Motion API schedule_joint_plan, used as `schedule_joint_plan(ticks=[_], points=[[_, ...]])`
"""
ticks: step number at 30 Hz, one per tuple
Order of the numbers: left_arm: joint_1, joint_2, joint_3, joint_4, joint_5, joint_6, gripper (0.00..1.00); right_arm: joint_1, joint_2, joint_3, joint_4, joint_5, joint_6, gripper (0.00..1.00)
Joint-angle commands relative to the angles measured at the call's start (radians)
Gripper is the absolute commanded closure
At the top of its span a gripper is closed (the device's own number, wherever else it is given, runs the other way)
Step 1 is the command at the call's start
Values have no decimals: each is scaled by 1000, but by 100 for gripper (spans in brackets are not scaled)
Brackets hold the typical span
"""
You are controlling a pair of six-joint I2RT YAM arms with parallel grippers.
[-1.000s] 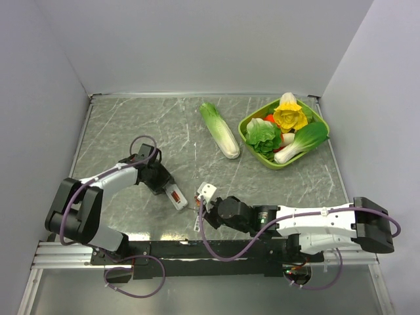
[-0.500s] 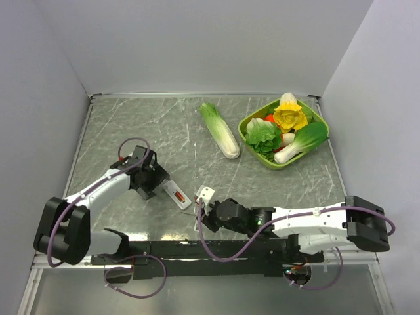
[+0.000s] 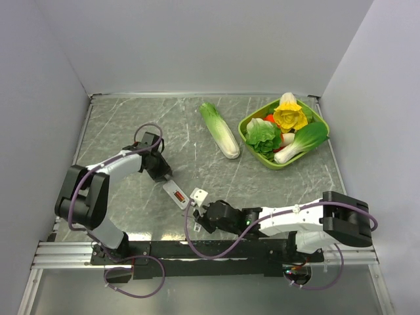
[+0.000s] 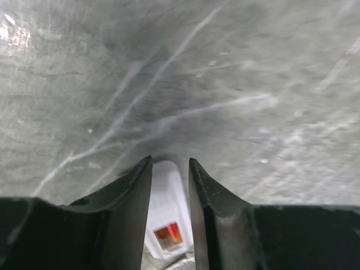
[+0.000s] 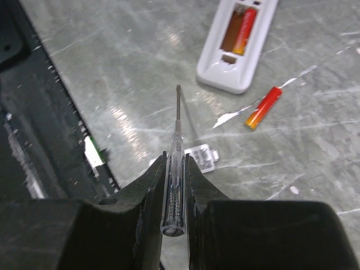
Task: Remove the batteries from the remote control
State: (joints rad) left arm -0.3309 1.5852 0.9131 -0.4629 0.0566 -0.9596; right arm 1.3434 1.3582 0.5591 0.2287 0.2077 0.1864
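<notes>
The white remote control lies with its battery bay open. In the right wrist view the remote shows one red-orange battery still in its bay. A second battery lies loose on the table beside it. My left gripper has its fingers closing on the far end of the remote, with a red mark between them. My right gripper is shut on a clear-handled screwdriver, whose tip points at the table short of the remote. The gripper sits near the table's front edge.
The small flat whitish cover lies just ahead of my right fingers. A long pale-green cabbage lies at the back middle. A green bowl of toy vegetables stands at the back right. The black front rail runs close to my right gripper.
My left gripper drew back to the left, then came forward again onto the remote's far end. My right gripper came down with the screwdriver.
</notes>
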Motion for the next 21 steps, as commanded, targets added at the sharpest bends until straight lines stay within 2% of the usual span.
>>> schedule_joint_plan(ticks=[1,5,10,21], points=[[1,47,-25,50,38,33,65,-33,32,35,38,44,15,100],[1,64,-45,1,-24,16,67,-47,48,53,14,90,18,100],[-22,-2,-98,-52,-101,-10,69,-104,58,68,24,68,-8,100],[-88,-126,-210,-53,-90,-67,67,-219,97,107,63,-24,-58,100]])
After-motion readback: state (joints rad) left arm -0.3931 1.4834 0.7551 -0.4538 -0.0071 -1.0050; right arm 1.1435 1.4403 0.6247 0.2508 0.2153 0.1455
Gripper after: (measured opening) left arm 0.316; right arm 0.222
